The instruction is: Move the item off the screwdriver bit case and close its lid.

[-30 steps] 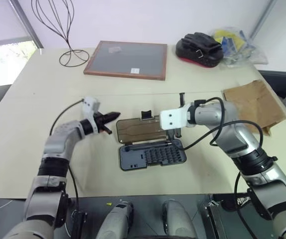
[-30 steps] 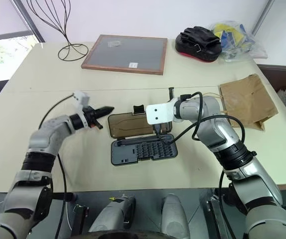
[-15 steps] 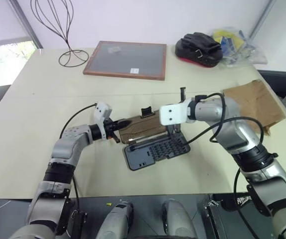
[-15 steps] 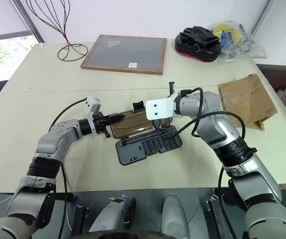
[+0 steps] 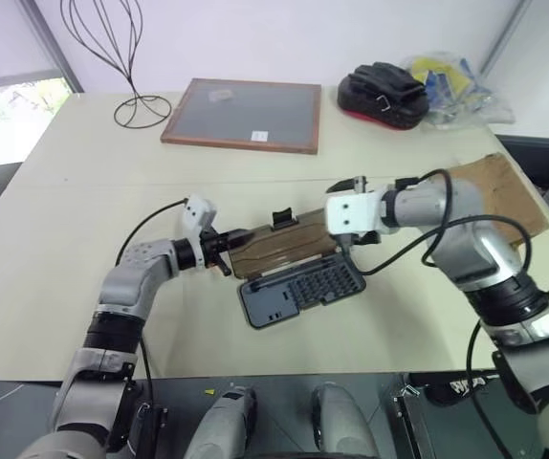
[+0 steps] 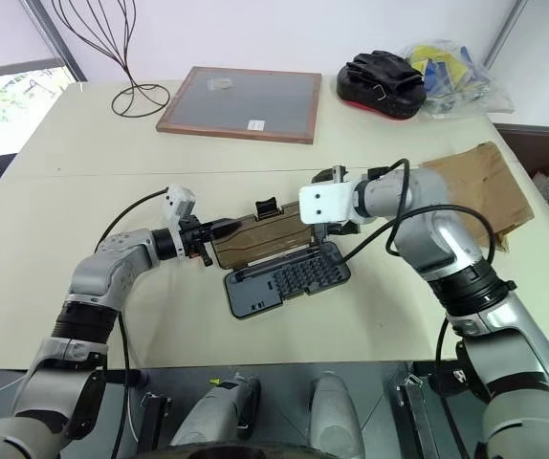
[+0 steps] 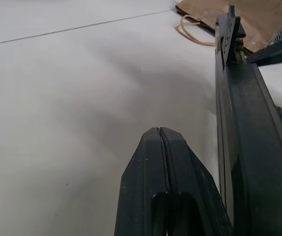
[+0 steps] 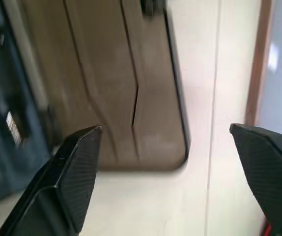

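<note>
The screwdriver bit case (image 5: pixel 303 287) lies open mid-table, its grey tray turned askew with rows of bits showing. Its lid (image 5: pixel 279 247), smoky brown with a black latch tab, stands half raised off the table behind the tray. My left gripper (image 5: pixel 241 234) is shut, its tip at the lid's left end; in the left wrist view the shut fingers (image 7: pixel 159 147) sit right beside the lid (image 7: pixel 249 123), seen edge-on. My right gripper (image 8: pixel 164 130) hangs open above the lid's right end (image 8: pixel 121 88), holding nothing. The item, a brown paper bag (image 5: pixel 504 186), lies flat at the right, off the case.
At the back of the table lie a wood-framed grey board (image 5: pixel 241 115), a wire stand (image 5: pixel 126 57), a black pouch (image 5: pixel 384 94) and a plastic bag (image 5: pixel 451 81). Bare tabletop (image 5: pixel 54 239) stretches left of the case. The table's near edge runs just below the tray.
My left gripper came in to the lid's left end and the case slid askew with its lid tipped up. Then my right gripper opened and moved slightly to the right.
</note>
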Motion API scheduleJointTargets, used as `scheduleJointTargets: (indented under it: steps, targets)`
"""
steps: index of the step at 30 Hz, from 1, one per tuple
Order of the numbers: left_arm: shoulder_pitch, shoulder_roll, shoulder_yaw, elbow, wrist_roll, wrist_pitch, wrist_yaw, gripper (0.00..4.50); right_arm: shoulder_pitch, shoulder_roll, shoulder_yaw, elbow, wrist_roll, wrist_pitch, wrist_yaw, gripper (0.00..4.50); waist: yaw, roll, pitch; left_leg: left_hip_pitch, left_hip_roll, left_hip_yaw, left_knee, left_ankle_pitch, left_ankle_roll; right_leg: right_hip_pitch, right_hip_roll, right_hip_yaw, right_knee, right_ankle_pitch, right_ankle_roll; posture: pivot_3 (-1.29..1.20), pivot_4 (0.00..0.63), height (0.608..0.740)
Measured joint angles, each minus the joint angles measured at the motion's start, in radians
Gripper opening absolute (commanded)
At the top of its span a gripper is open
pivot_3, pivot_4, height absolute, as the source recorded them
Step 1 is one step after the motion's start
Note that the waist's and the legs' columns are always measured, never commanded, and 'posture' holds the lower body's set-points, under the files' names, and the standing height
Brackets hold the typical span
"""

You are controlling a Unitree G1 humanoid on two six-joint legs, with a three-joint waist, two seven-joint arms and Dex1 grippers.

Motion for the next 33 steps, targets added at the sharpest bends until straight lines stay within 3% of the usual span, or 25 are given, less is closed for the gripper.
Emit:
scheduleJointTargets:
  steps: [4,13,19,24,28,31,32,33]
  targets:
    - [0.024,0.028,-0.022,-0.126,-0.023,0.06,-0.03,0.0,0.07,-0.137,-0.116,-0.059,0.076,0.075,0.073,4.48,0.017,0.0,0.0,0.0,0.0,0.0,0.002,-0.001,0.001,0.0,0.0,0.0,0.0,0.0,0.0,0.0,0.15,0.734]
    - [0.087,0.109,-0.071,-0.365,-0.09,0.187,-0.1,0.0,0.343,-0.303,-0.238,-0.151,0.125,0.16,0.067,4.48,0.018,0.002,0.001,-0.001,0.001,0.003,0.003,-0.001,0.002,0.0,-0.001,0.0,0.0,0.0,0.0,0.0,0.15,0.734]
    - [0.109,0.16,-0.075,-0.4,-0.112,0.221,-0.129,0.0,0.409,-0.304,-0.256,-0.224,0.146,0.215,0.026,4.48,0.022,0.002,0.001,-0.001,0.002,0.004,0.004,-0.002,0.003,0.0,-0.001,0.0,0.0,0.0,0.0,0.0,0.15,0.734]
    - [0.13,0.186,-0.1,-0.416,-0.121,0.236,-0.146,0.0,0.423,-0.202,-0.226,-0.255,0.162,0.307,-0.043,4.48,0.023,0.001,0.002,-0.001,0.002,0.004,0.004,-0.002,0.003,0.0,-0.001,0.0,0.0,0.0,0.0,0.0,0.15,0.734]
    - [0.101,0.177,-0.096,-0.384,-0.121,0.23,-0.133,0.0,0.434,-0.194,-0.219,-0.271,0.188,0.345,-0.052,4.48,0.027,0.001,0.002,-0.001,0.001,0.004,0.005,-0.002,0.003,0.001,-0.002,0.0,-0.001,0.0,0.0,0.0,0.15,0.734]
    - [0.05,0.165,-0.084,-0.335,-0.121,0.225,-0.12,0.0,0.431,-0.197,-0.224,-0.272,0.208,0.363,-0.055,3.67,0.027,0.0,0.003,-0.001,0.001,0.004,0.005,-0.002,0.003,0.001,-0.002,0.0,0.0,0.0,0.0,0.0,0.15,0.734]
    - [0.032,0.162,-0.077,-0.322,-0.121,0.222,-0.116,0.0,0.426,-0.197,-0.228,-0.273,0.214,0.373,-0.059,3.67,0.026,0.0,0.003,-0.001,0.001,0.004,0.005,-0.002,0.003,0.001,-0.002,0.0,0.0,0.0,0.0,0.0,0.15,0.734]
    - [0.018,0.16,-0.067,-0.311,-0.121,0.214,-0.113,0.0,0.42,-0.197,-0.235,-0.273,0.224,0.38,-0.062,3.27,0.024,0.0,0.003,-0.001,0.001,0.004,0.005,-0.002,0.003,0.001,-0.002,0.0,0.0,0.0,0.0,0.0,0.15,0.734]
